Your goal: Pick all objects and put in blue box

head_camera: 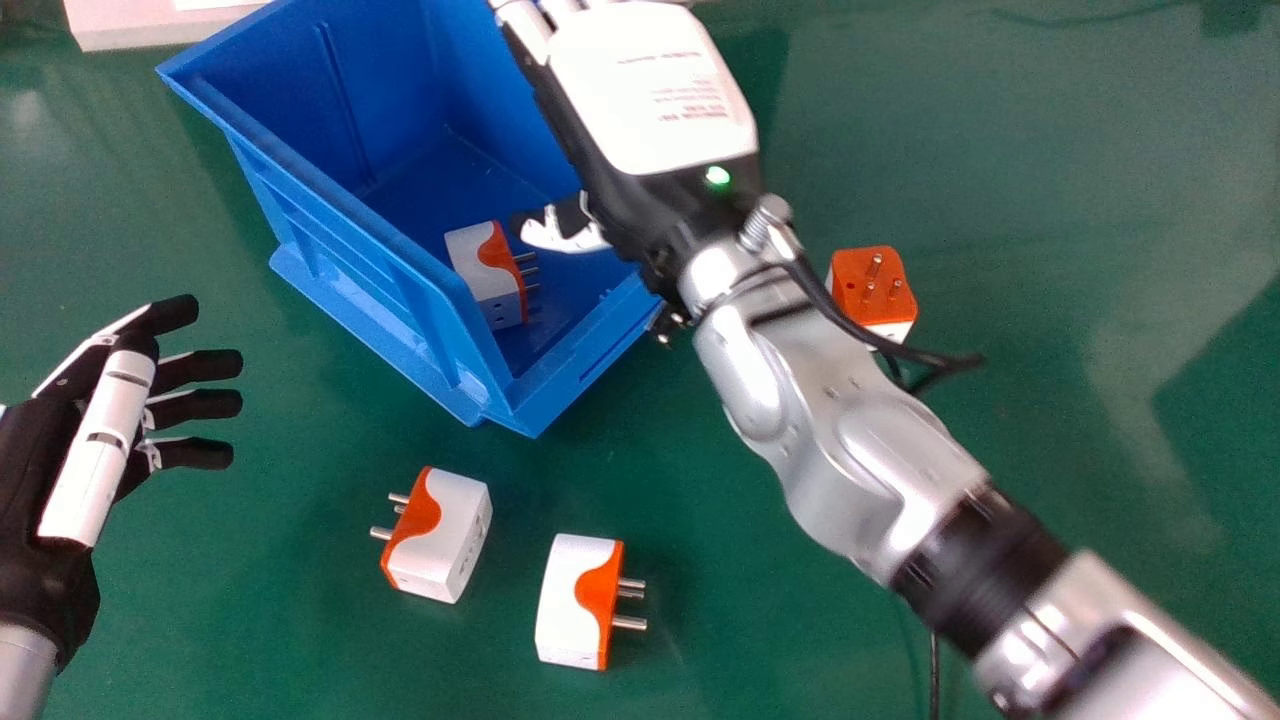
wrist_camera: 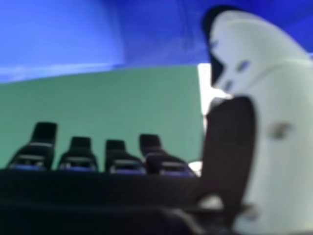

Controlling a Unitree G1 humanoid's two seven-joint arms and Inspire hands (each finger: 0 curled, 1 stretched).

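My right hand (head_camera: 650, 100) is over the right side of the blue box (head_camera: 360, 235), back upward and thumb toward the box's inside. In the right hand view, my right hand (wrist_camera: 281, 122) has its fingers extended with nothing in them, near the blue box (wrist_camera: 156, 32). One white-and-orange plug adapter (head_camera: 488, 275) lies inside the box. Another adapter (head_camera: 455, 545) and a third adapter (head_camera: 572, 602) rest on the table in front of it. A further adapter (head_camera: 873, 285) stands pins up, right of my forearm. My left hand (head_camera: 95, 440) is open at the left.
The green table (head_camera: 1050, 420) extends around the box. A white object (head_camera: 130, 25) lies at the back left, behind the box. Black cables hang from my right wrist beside the pins-up adapter. My right forearm crosses the table from the lower right corner.
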